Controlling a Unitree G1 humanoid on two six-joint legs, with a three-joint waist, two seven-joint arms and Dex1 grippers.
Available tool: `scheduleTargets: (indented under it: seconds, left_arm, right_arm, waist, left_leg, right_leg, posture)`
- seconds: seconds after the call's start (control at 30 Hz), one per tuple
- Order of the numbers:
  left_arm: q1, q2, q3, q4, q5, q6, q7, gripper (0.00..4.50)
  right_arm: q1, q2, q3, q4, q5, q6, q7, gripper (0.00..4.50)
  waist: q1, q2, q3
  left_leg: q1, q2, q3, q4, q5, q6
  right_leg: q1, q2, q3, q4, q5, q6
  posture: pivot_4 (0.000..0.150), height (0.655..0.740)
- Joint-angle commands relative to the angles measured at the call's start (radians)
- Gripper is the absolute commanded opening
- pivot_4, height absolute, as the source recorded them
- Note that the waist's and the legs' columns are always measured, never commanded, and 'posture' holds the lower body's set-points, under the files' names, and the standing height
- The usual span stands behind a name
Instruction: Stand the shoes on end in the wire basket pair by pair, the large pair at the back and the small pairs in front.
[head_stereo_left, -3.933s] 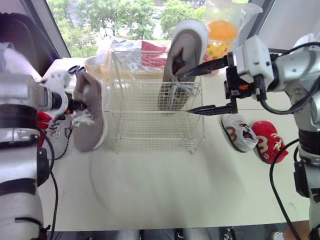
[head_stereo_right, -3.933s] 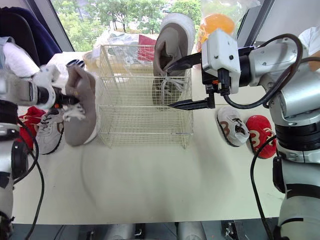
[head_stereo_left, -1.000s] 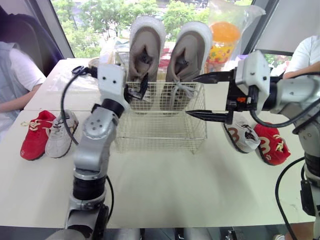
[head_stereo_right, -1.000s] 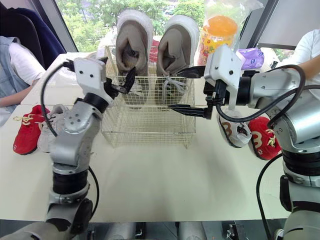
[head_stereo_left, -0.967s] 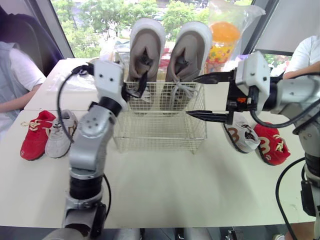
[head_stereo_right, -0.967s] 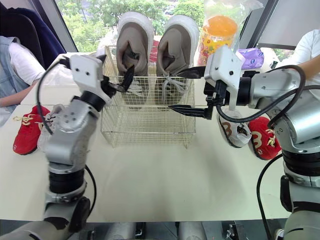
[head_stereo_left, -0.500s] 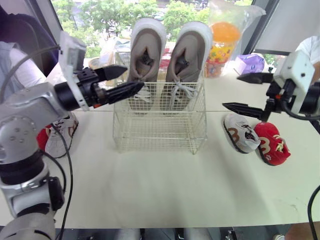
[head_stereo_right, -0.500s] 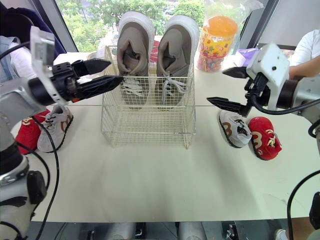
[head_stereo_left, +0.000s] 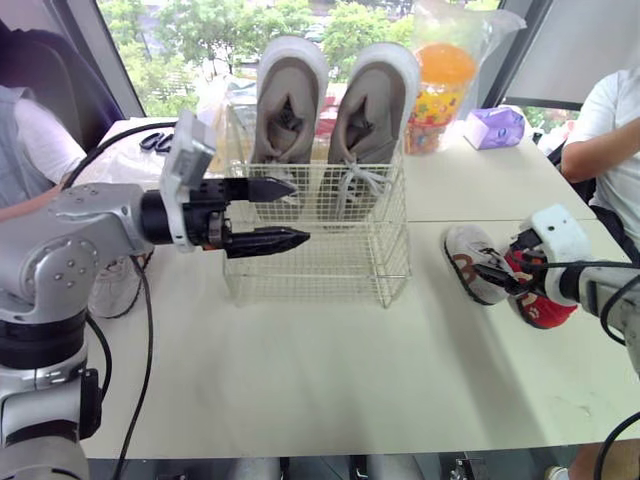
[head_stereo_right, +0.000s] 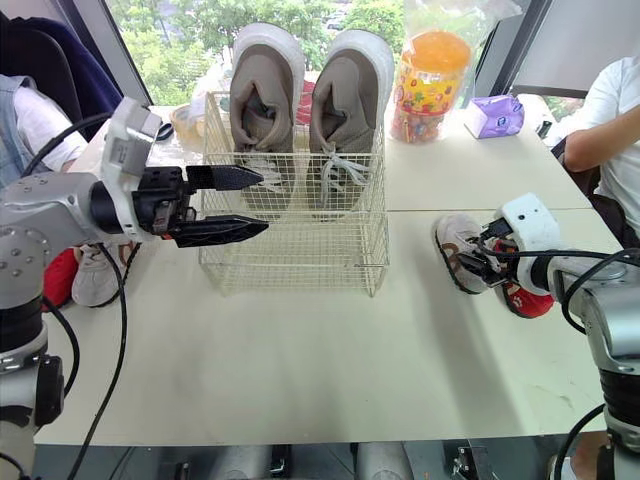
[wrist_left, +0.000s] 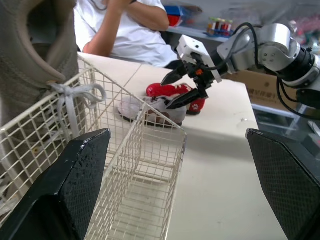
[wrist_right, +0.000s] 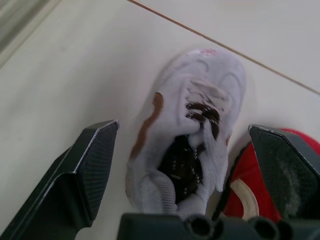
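Shoes number six by our count: two large grey shoes (head_stereo_left: 287, 100) stand on end at the back of the wire basket (head_stereo_left: 320, 262), and two small pairs (head_stereo_right: 98, 278) lie on the table (head_stereo_left: 330, 380), one each side. Our left gripper (head_stereo_left: 297, 212) hangs spread and empty by the basket. Our right gripper (wrist_right: 181, 127) sets its parted fingers either side of the right-hand white shoe (wrist_right: 200, 100), with the red shoe (head_stereo_left: 540, 308) just beside; the wrist view adds its dark laces.

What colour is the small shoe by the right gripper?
The small shoe is white with brown trim; right wrist view.
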Motion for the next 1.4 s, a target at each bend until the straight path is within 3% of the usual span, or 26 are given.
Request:
scheduleTargets:
  seconds: [0.03,0.4,0.5,0.67,0.77,1.0,1.1,1.23,1.4]
  left_arm:
    - [0.015,0.016,0.006,-0.016,0.0,-0.031,-0.008,4.47]
    - [0.047,0.031,0.012,-0.05,-0.018,-0.043,-0.001,4.47]
    - [0.048,0.028,0.012,-0.054,-0.013,-0.046,0.008,4.5]
    - [0.046,0.028,0.009,-0.05,-0.008,-0.051,0.018,4.5]
    - [0.035,0.027,0.006,-0.029,0.01,-0.068,0.019,4.5]
    - [-0.064,0.008,0.031,0.082,-0.015,-0.057,0.04,4.5]
    - [-0.126,0.01,0.041,0.156,-0.037,-0.038,0.03,4.5]
    - [-0.205,0.015,0.04,0.247,-0.047,-0.025,0.0,4.5]
    - [-0.279,0.03,0.03,0.312,-0.056,0.003,-0.048,4.5]
  right_arm:
    - [-0.026,0.041,-0.044,0.033,0.009,0.032,-0.028,4.5]
    - [-0.062,0.089,0.009,0.164,0.006,0.062,-0.023,4.5]
    - [-0.073,0.084,0.012,0.169,0.001,0.044,-0.023,3.64]
    - [-0.088,0.072,-0.001,0.142,0.008,0.045,-0.019,1.35]
    - [-0.111,0.046,-0.018,0.103,0.002,-0.002,-0.01,0.51]
    - [-0.345,-0.014,-0.116,0.131,-0.087,-0.288,-0.115,0.44]
    - [-0.536,0.01,-0.145,0.093,-0.026,-0.421,-0.095,0.44]
    - [-0.575,0.015,-0.006,-0.062,0.013,-0.563,0.091,0.44]
    - [-0.512,-0.006,0.183,-0.136,-0.112,-0.811,0.243,0.44]
  waist:
    - [0.0,0.0,0.0]
    - [0.002,0.0,0.0]
    - [0.002,0.0,0.0]
    - [0.001,0.0,0.0]
    - [0.001,0.0,0.0]
    - [0.0,0.003,0.001]
    - [-0.005,0.003,0.002]
    - [-0.016,0.003,0.001]
    - [-0.018,0.002,0.001]
  left_leg:
    - [0.0,0.0,0.0,0.0,0.0,0.0]
    - [0.0,0.0,0.0,0.0,0.0,0.0]
    - [0.0,0.0,0.0,0.0,0.0,0.0]
    - [0.0,0.0,0.0,0.0,0.0,0.0]
    - [0.0,0.0,0.0,0.0,0.0,0.0]
    - [-0.001,0.0,0.001,-0.001,0.0,0.0]
    - [-0.001,0.0,0.001,-0.002,0.0,0.0]
    - [-0.002,0.0,0.0,-0.002,0.0,0.0]
    - [-0.002,0.0,0.001,-0.001,0.0,0.0]
  right_leg:
    - [0.0,0.0,0.0,0.0,0.0,0.0]
    - [0.0,0.0,0.0,0.0,0.0,0.001]
    - [0.0,0.0,0.0,0.0,0.0,0.001]
    - [0.0,0.0,0.0,0.0,0.001,0.001]
    - [0.0,0.0,0.0,0.0,0.001,0.002]
    - [-0.002,0.001,0.001,0.0,0.001,0.003]
    - [-0.002,0.001,0.001,0.0,0.001,0.004]
    - [-0.003,0.001,0.001,0.0,0.001,0.004]
    - [-0.002,0.0,0.001,-0.001,0.001,0.005]
  posture:
    - [0.15,0.74]
    - [0.15,0.74]
    - [0.15,0.74]
    - [0.15,0.74]
    - [0.15,0.74]
    - [0.15,0.74]
    - [0.15,0.74]
    - [0.15,0.74]
    - [0.15,0.74]
